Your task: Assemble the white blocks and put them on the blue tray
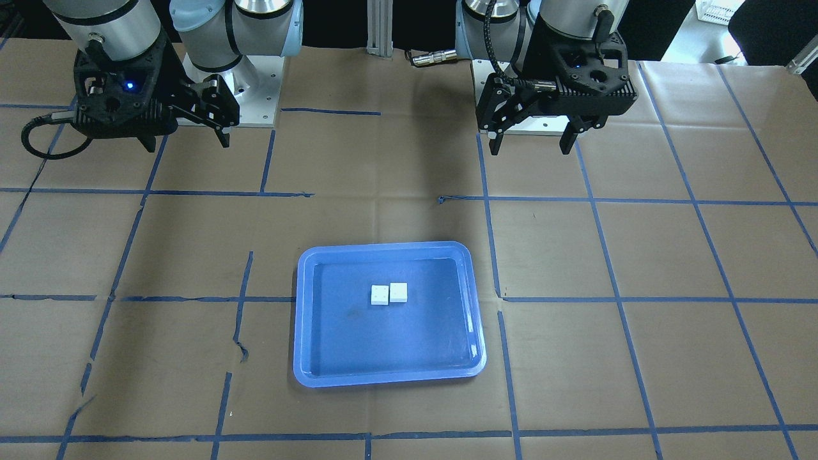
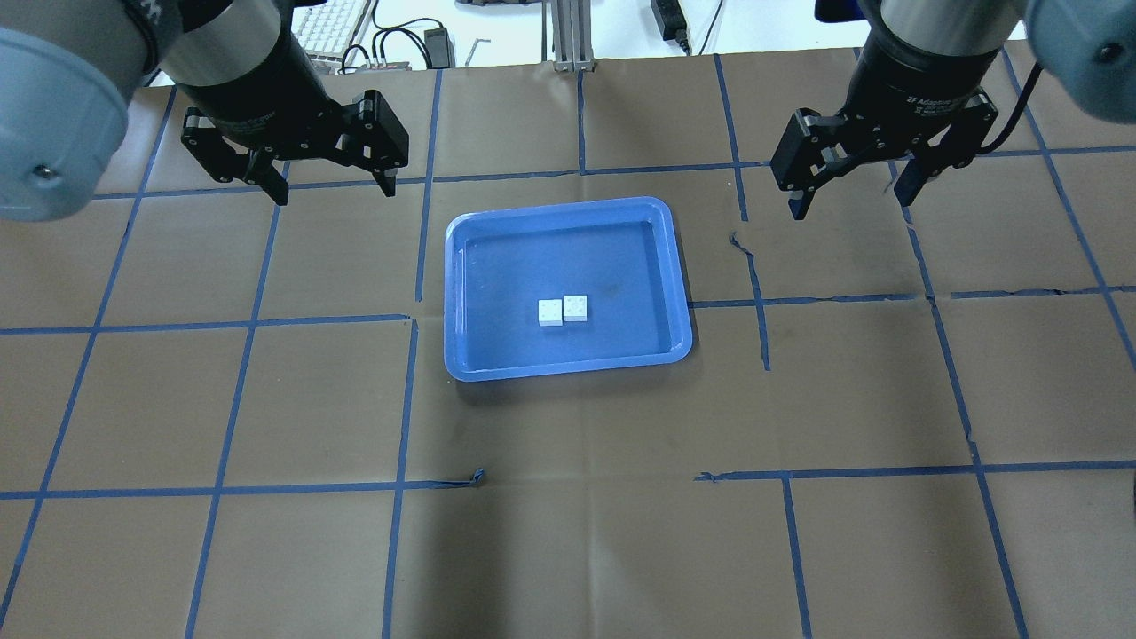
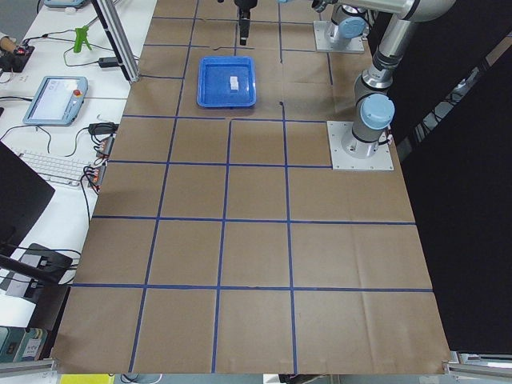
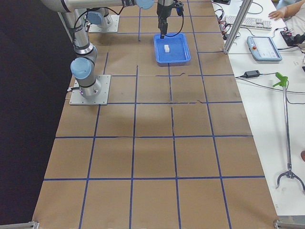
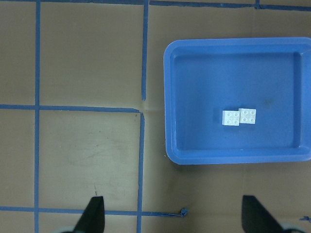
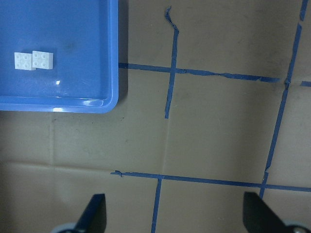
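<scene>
Table: covered in brown paper, gridded with blue tape lines.

Left arm, right arm: enter from the far corners in the overhead view, wrists pointing down at the paper.

Blue tray: sits flat near table centre, between the two arms and well apart from both.

Left gripper: hangs above bare paper off the tray's near left corner. Fingers spread wide, nothing between them.

Right gripper: hangs above bare paper off the tray's near right corner. Fingers likewise spread wide, holding nothing.

White blocks: inside the tray, about mid-floor, studs up. Side by side and touching, the right-hand one set slightly farther from the robot. Not stacked one on the other. Cannot tell from any view whether clipped together or merely abutting.
</scene>
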You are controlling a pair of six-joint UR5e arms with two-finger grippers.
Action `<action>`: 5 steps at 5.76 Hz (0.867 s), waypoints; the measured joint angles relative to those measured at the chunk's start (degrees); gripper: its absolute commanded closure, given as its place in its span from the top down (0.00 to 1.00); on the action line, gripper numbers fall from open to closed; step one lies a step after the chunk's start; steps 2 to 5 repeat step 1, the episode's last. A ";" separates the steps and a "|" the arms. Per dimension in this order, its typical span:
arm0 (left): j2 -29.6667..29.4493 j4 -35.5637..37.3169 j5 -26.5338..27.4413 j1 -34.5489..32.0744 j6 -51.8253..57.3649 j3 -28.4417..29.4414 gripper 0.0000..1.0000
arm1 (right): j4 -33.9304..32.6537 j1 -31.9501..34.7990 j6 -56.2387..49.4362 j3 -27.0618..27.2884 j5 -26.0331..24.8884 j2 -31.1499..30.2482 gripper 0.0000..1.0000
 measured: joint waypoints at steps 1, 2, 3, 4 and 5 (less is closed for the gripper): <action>-0.09 0.11 0.02 0.03 0.04 0.00 0.99 | 0.05 -0.02 0.02 0.03 -0.01 -0.02 1.00; -0.09 0.11 0.02 0.03 0.04 0.00 0.99 | 0.05 -0.02 0.02 0.03 -0.01 -0.02 1.00; -0.09 0.11 0.02 0.03 0.04 0.00 0.99 | 0.05 -0.02 0.02 0.03 -0.01 -0.02 1.00; -0.09 0.11 0.02 0.03 0.04 0.00 0.99 | 0.05 -0.02 0.02 0.03 -0.01 -0.02 1.00; -0.09 0.11 0.02 0.03 0.04 0.00 0.99 | 0.05 -0.02 0.02 0.03 -0.01 -0.02 1.00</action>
